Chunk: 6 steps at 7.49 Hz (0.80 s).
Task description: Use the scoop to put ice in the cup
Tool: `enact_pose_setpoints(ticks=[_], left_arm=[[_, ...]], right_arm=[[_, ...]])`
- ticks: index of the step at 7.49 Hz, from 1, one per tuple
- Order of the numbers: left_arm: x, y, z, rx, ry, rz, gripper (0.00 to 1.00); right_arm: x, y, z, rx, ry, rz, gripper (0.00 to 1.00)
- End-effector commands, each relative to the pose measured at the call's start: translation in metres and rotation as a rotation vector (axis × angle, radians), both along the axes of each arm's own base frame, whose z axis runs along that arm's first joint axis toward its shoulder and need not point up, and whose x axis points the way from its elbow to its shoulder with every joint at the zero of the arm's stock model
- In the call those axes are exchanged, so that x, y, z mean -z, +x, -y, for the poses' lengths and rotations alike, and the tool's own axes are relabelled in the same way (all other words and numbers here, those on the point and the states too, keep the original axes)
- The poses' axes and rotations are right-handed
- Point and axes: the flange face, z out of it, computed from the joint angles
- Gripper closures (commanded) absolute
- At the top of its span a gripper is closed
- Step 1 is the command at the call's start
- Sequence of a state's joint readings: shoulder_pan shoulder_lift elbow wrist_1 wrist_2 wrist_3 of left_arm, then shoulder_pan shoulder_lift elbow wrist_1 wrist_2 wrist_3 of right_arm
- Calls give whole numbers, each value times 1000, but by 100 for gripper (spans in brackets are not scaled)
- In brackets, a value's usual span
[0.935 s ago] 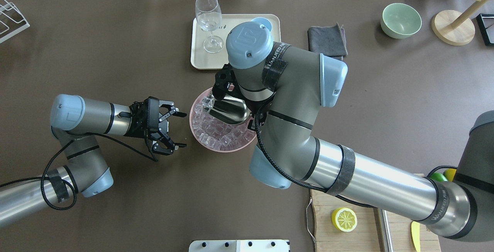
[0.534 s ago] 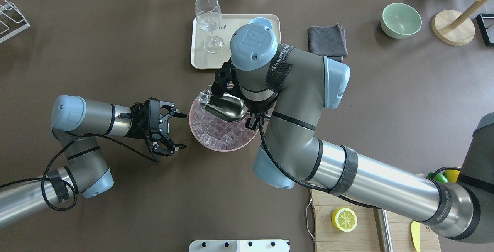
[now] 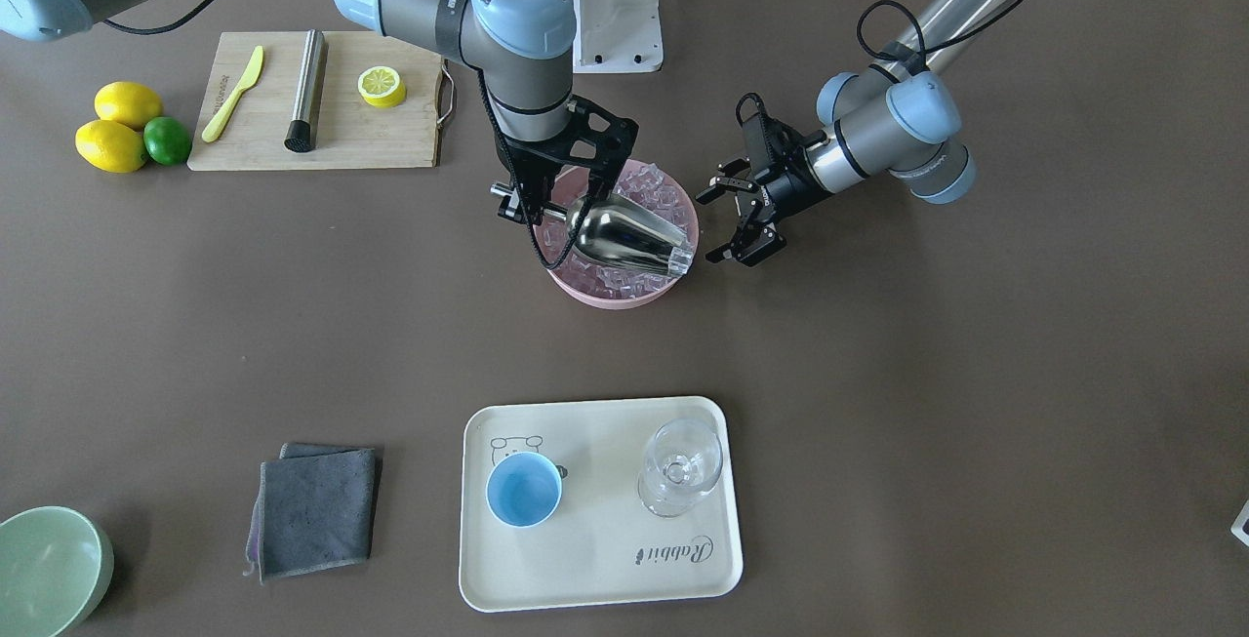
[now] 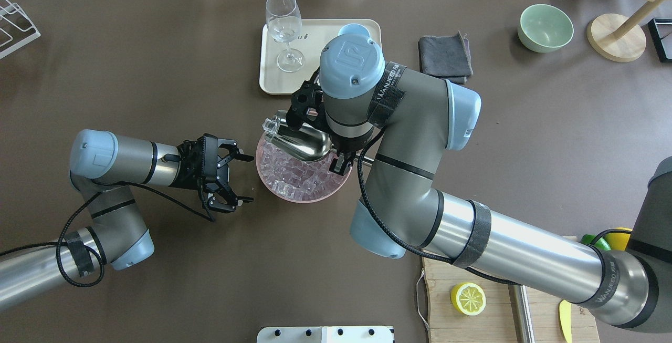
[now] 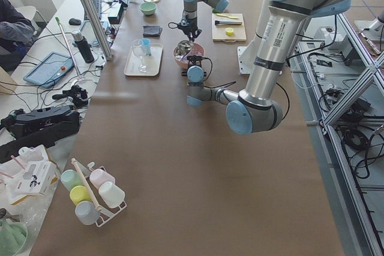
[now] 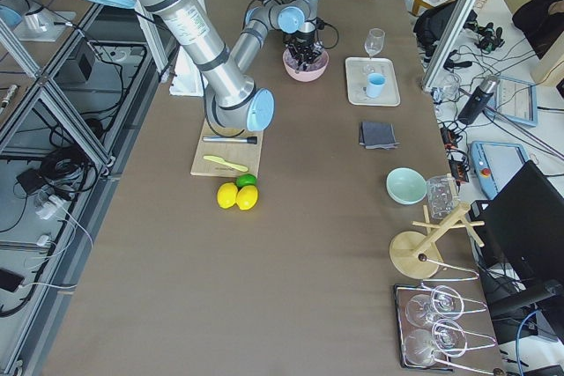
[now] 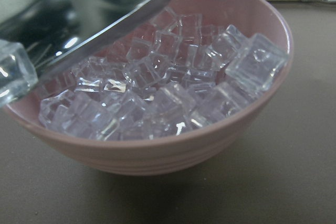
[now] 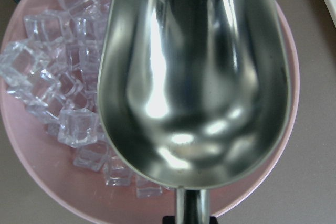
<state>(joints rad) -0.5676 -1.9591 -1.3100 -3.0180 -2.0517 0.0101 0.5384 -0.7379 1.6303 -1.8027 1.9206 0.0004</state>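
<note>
The steel scoop (image 4: 303,143) (image 3: 629,239) hangs tilted just above the ice (image 4: 294,175) (image 7: 157,93) in a pink bowl (image 4: 294,198) (image 3: 615,300). My right gripper (image 4: 338,162) (image 3: 519,203) is shut on its handle. One clear cube (image 4: 270,124) (image 7: 13,72) rests at the scoop's front lip. In the right wrist view the rest of the scoop's trough (image 8: 194,77) looks bare. The light blue cup (image 3: 524,488) (image 4: 353,29) stands on a cream tray (image 3: 605,569), partly hidden by my right arm from overhead. My left gripper (image 4: 239,180) (image 3: 737,218) is open beside the bowl's left side, holding nothing.
A stemmed glass (image 3: 680,466) shares the tray with the cup. A grey cloth (image 3: 317,508) and a green bowl (image 3: 44,569) lie beyond the tray's side. A cutting board (image 3: 312,144) carries a lemon half, a steel cylinder and a yellow knife, with lemons and a lime beside it.
The right arm has carried the scoop slightly toward the tray, a cube riding on its lip. The left gripper stayed put.
</note>
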Motion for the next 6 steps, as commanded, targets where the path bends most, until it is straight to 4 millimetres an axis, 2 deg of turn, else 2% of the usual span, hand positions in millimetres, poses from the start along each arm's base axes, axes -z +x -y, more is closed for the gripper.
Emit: enact_pose_setpoints(ticks=[1, 2, 4, 5, 6], left_arm=[[-2, 2, 1, -1, 3, 19, 2], [-2, 2, 1, -1, 2, 21, 2], [-4, 1, 1, -3, -1, 28, 2], [-5, -3, 6, 5, -6, 33, 2], [-8, -11, 14, 16, -19, 52, 2]], right_arm=[[5, 13, -7, -35, 4, 60, 100], [5, 22, -13, -36, 15, 81, 100], [-12, 50, -28, -45, 24, 107, 100], [-23, 65, -27, -75, 24, 131, 100], [-28, 88, -18, -105, 31, 156, 100]])
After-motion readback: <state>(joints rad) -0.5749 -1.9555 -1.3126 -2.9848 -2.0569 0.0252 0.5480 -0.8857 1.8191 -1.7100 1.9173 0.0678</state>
